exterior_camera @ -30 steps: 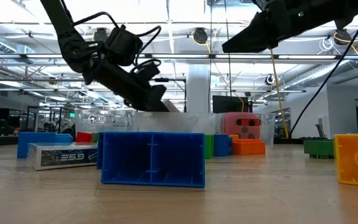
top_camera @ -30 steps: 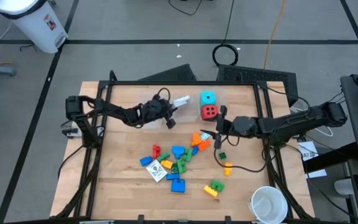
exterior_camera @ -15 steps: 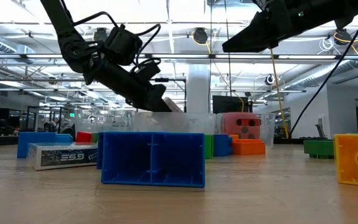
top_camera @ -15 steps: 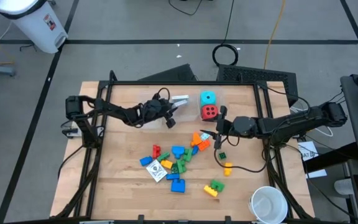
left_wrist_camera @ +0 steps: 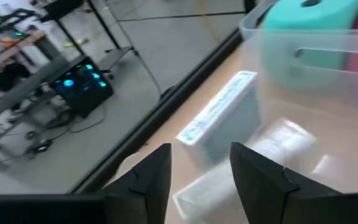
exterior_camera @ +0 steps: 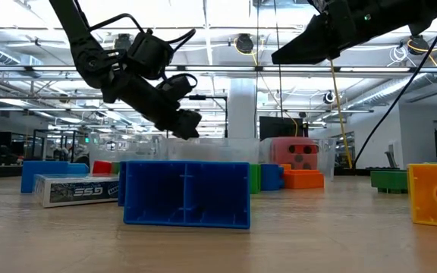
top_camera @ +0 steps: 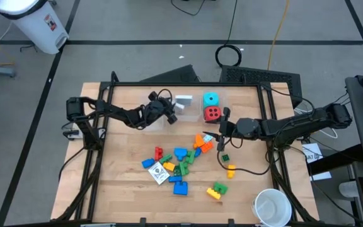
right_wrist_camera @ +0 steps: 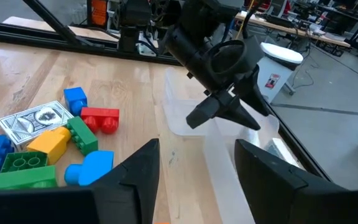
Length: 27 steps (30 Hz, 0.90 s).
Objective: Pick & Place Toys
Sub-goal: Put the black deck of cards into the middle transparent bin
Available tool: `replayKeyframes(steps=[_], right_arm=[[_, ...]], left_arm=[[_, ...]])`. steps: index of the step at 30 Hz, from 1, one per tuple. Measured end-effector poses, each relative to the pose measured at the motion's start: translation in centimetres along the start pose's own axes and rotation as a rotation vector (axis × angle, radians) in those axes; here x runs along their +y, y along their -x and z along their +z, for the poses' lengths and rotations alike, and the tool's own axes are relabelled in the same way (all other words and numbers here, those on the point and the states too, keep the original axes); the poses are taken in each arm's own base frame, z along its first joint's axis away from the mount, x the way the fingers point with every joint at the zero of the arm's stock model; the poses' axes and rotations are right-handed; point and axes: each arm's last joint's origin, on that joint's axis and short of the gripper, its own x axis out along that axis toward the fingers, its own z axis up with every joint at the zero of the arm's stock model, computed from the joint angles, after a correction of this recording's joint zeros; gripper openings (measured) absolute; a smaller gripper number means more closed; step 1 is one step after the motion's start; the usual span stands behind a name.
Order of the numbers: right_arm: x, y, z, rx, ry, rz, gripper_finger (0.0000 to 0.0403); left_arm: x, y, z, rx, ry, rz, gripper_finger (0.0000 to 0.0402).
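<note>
My left gripper [top_camera: 173,112] [left_wrist_camera: 197,180] stands open at the far middle of the table, over a clear bin [top_camera: 180,108]. Just beyond its fingertips a white and teal card [top_camera: 183,101] [left_wrist_camera: 219,118] lies in that bin, and nothing is between the fingers. A cyan die [top_camera: 211,99] and a red die [top_camera: 212,113] sit in the clear bin beside it. My right gripper [top_camera: 221,133] [right_wrist_camera: 194,180] hangs open and empty above the pile of coloured bricks [top_camera: 181,161]. Another card [top_camera: 159,172] lies flat on the table among the bricks.
Loose bricks lie near the right side: orange ones [top_camera: 201,142], a small green one [top_camera: 225,157], a yellow one [top_camera: 230,169] and a yellow-green pair [top_camera: 217,189]. A white round cup [top_camera: 271,207] stands at the near right corner. A black frame [top_camera: 188,84] runs along the table's edges.
My left gripper has stayed in place but turned at the wrist and opened, letting go of the white and teal card. The card, held tilted at the fingertips a second ago, now lies in the clear bin.
</note>
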Motion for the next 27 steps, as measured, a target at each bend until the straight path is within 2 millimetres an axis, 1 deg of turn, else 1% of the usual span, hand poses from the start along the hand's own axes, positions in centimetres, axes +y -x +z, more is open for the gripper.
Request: replayKeyframes(steps=[3,10,13,15,18,21,23,25,27], right_arm=[[0.0,0.0,0.0,0.000,0.000,0.000,0.0176],[0.0,0.0,0.0,0.000,-0.004,0.000,0.0175],[0.0,0.0,0.0,0.000,-0.008,0.000,0.0177],[0.0,0.0,0.0,0.000,-0.007,0.001,0.0177],[0.0,0.0,0.0,0.000,-0.007,0.001,0.0176],[0.0,0.0,0.0,0.000,-0.008,0.002,0.0174],[0.0,0.0,0.0,0.000,-0.008,0.003,0.0174],[0.0,0.0,0.0,0.000,-0.008,0.004,0.0175],[0.1,0.0,0.0,0.000,-0.008,0.004,0.0177]], left_arm=[[0.1,0.1,0.0,0.007,-0.007,0.034,0.0169],[-0.2,0.3,0.1,0.000,0.005,0.027,0.0170],[-0.6,1.1,0.9,-0.033,0.050,0.005,0.0171],[-0.9,1.9,1.7,-0.058,0.080,-0.016,0.0171],[-1.6,3.8,3.1,-0.110,0.110,-0.085,0.0174],[-2.4,6.4,4.7,-0.160,0.166,-0.237,0.0199],[-2.8,8.4,5.7,-0.177,0.198,-0.358,0.0229],[-3.2,10.6,6.4,-0.188,0.220,-0.489,0.0267],[-3.8,12.6,6.7,-0.162,0.244,-0.658,0.0307]])
